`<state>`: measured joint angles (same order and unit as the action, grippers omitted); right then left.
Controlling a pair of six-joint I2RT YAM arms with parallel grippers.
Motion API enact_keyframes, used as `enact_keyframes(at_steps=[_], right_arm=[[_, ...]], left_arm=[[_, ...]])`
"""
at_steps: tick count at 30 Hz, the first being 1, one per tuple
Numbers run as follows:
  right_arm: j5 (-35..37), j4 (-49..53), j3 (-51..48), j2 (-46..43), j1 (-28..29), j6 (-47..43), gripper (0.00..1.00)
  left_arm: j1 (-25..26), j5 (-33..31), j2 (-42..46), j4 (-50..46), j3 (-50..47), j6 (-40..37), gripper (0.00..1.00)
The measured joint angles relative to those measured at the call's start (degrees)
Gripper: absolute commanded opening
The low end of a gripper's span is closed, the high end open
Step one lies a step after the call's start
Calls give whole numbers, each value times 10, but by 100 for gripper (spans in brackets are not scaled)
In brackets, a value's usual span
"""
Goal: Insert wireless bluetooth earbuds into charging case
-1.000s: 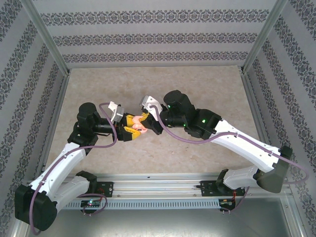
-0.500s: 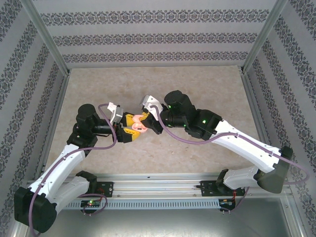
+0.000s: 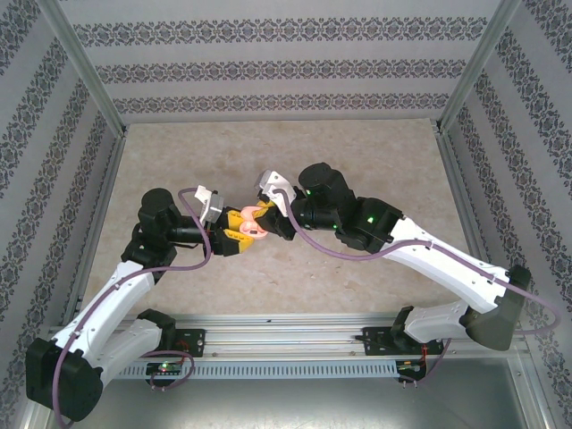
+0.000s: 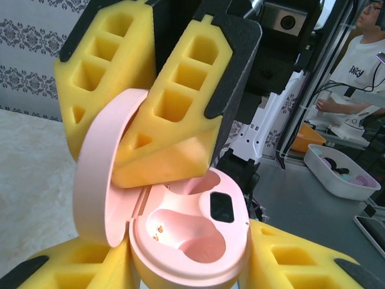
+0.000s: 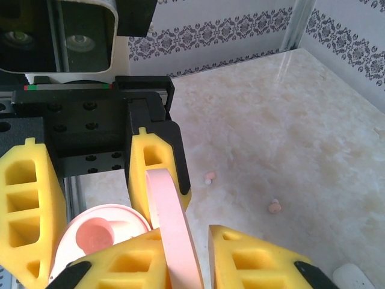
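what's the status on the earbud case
Left gripper clamps case. Right gripper straddles open lid. Case empty; two earbuds on table.

High rear camera down onto the table (image 3: 357, 161); opposed wrist cameras, both close on the pink case (image 4: 192, 241).

The tabletop (image 3: 375, 170) is beige and marble-patterned. Striped damask wall panels (image 3: 268, 67) enclose it on three sides. A white bin (image 4: 328, 171) lies near a person (image 4: 364, 66) in white
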<state>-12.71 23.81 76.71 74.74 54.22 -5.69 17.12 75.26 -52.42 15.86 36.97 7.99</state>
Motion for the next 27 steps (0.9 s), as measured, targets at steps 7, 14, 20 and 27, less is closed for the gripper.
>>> enact_keyframes(at_steps=[7, 14, 20, 27], right_arm=[[8, 0, 0, 0, -1, 14, 41], [16, 1, 5, 0, -5, 43, 51], [18, 0, 12, 0, -6, 74, 57], [41, 3, 31, 0, -10, 142, 58]], left_arm=[[0, 2, 0, 0, 0, 5, 21], [0, -3, 0, 6, -1, 19, 20], [-5, -9, -5, 16, -8, 35, 20], [-21, -28, -6, 24, -17, 52, 20]])
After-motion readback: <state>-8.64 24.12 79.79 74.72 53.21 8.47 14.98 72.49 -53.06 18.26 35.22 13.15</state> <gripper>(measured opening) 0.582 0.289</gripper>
